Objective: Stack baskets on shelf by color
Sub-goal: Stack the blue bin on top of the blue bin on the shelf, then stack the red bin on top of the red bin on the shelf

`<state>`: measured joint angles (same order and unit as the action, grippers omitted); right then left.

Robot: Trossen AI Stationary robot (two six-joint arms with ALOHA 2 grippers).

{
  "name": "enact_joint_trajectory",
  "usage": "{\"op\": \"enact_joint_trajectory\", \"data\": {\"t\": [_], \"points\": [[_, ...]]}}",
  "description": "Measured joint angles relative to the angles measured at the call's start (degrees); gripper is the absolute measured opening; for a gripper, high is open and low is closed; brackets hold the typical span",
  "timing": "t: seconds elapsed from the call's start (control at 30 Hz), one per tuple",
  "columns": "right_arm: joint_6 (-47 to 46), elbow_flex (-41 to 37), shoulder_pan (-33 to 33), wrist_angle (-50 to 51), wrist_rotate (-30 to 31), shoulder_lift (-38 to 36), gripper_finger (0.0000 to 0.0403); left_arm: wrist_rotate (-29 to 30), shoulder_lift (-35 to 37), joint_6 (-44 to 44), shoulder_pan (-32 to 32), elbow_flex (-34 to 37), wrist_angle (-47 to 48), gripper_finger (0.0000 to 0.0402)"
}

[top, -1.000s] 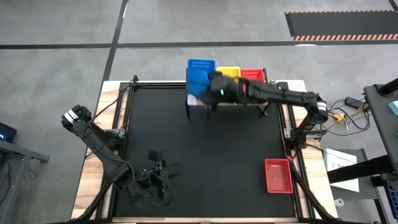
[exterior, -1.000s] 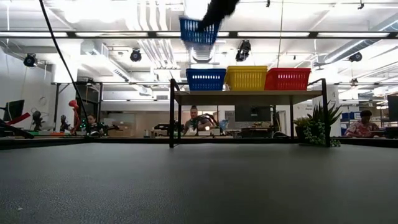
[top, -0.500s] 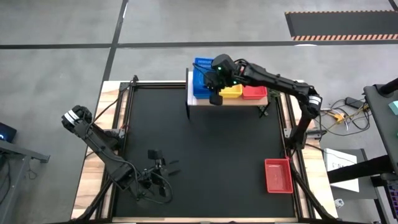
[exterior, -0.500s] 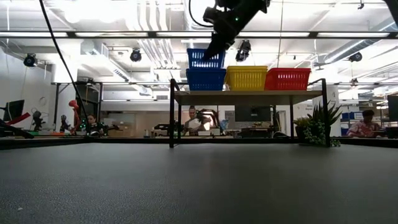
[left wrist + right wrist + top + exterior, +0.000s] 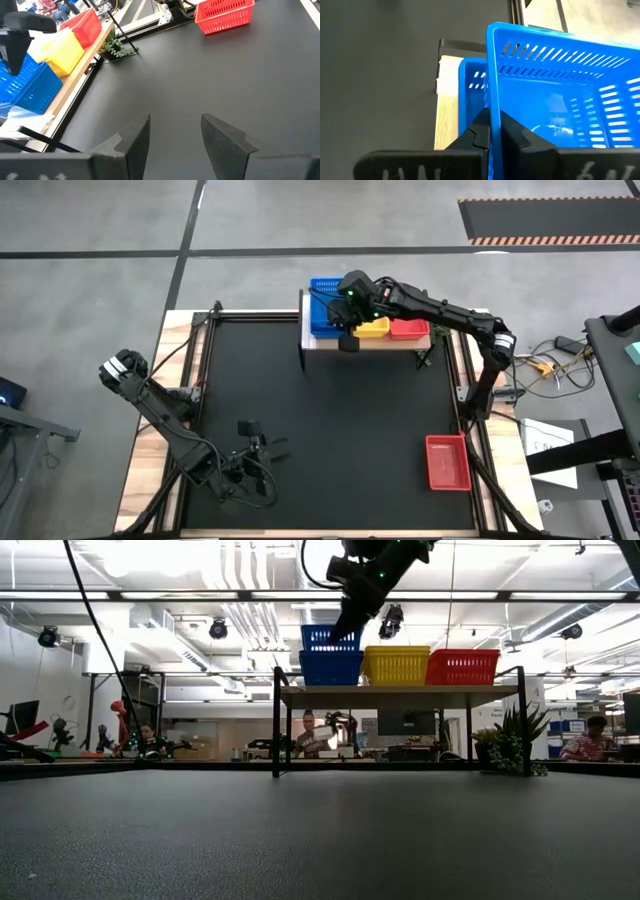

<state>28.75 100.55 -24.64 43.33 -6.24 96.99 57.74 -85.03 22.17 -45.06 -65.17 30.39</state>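
Our right claw (image 5: 490,131) pinches the wall of a blue basket (image 5: 560,95), lowering it into the blue one (image 5: 330,667) just beneath on the shelf (image 5: 400,695). Yellow (image 5: 396,665) and red (image 5: 461,667) sit beside. One red basket (image 5: 447,462) waits well in front; our left claw (image 5: 172,135) rests spread.

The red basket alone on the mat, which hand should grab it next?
Probably the right. The red basket lies on the right side. The right hand is shut on the blue basket, so it must let go first. The left hand waits, open.
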Motion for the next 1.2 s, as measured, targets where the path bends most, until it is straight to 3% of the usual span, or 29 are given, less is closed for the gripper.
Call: {"op": "enact_joint_trajectory", "data": {"t": [0.33,0.67,0.9,1.2], "points": [[0.4,0.0,0.4,0.9,-0.4,0.0,0.0018,0.0,0.0,0.0,0.0,0.0,0.0,0.0161],[-0.7,0.6,0.8,1.5,-0.3,-0.1,0.0127,0.1,0.0,0.0,0.1,0.0,-0.4,0.0161],[-5.3,5.6,1.7,4.1,-0.2,-0.2,0.0174,0.3,0.0,-0.5,0.1,0.0,-0.4,0.0161],[-12.5,15.1,5.0,12.9,-0.2,-0.3,0.0176,0.3,0.0,-4.6,0.3,0.0,-0.9,0.0161]]}}
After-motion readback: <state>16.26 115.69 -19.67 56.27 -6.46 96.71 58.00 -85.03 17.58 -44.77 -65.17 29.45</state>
